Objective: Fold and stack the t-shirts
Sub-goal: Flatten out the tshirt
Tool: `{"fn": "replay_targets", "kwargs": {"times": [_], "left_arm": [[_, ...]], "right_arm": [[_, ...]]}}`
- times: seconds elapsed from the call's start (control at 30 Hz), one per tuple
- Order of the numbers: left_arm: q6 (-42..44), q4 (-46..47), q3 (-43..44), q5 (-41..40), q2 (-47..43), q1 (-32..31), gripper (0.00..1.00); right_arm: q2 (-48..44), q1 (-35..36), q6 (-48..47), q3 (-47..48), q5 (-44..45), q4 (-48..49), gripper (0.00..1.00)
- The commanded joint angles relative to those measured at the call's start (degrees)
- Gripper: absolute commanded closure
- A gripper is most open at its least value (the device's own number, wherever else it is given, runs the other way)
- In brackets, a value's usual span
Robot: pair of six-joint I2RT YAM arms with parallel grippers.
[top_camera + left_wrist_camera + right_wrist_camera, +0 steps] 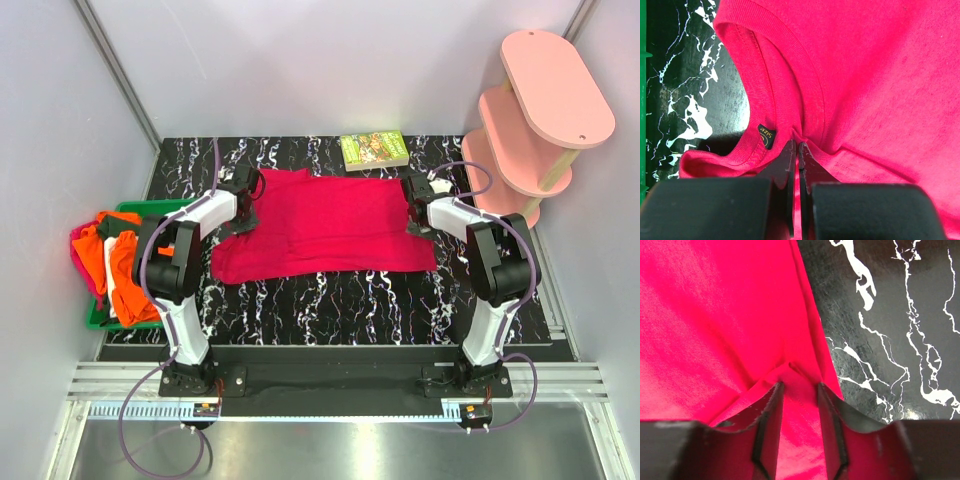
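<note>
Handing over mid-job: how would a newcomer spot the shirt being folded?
On the black marbled table, the red t-shirt lies across the middle. The other shirts are bunched in the green bin at the left; it alone is spread out.

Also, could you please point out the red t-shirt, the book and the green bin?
red t-shirt [330,225], top view, its middle.
book [374,150], top view, its cover.
green bin [140,207], top view, far rim.

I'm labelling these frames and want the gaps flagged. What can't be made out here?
Top view: how many heaped shirts sit in the green bin; they cover one another.
Left wrist view: the size on the collar tag; too small, partly tucked under the collar.
Right wrist view: whether the right end effector grips the red t-shirt or only straddles it; cloth hides the contact.
</note>
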Motion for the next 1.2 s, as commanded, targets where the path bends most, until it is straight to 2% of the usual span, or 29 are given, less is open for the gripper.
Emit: {"fn": "replay_targets", "kwargs": {"times": [0.0,0.13,0.27,0.73,1.17], "left_arm": [[-0.72,0.50,0.03,0.10,-3.39,-0.35,1.00],[-0.72,0.50,-0.14,-0.25,-3.74,-0.35,1.00],[-0.90,0.41,-0.23,-0.51,-4.01,-0.35,1.00],[-0.81,-0.55,0.73,-2.80,-3.13,-0.17,1.00],[-0.55,-1.17,2.23,-2.80,-2.34,2.73,1.00]], "right_arm": [[0.56,-0.54,1.08,1.17,-0.40,1.46,0.64],[0.12,-0.81,1.60,0.11,-0.40,1.54,0.87],[-0.84,-0.90,1.78,-0.41,0.13,1.55,1.00],[-4.97,-0.90,3.62,-4.72,3.64,0.76,1.00],[-6.56,-1.95,4.33,-4.99,5.75,-0.39,1.00]]}}
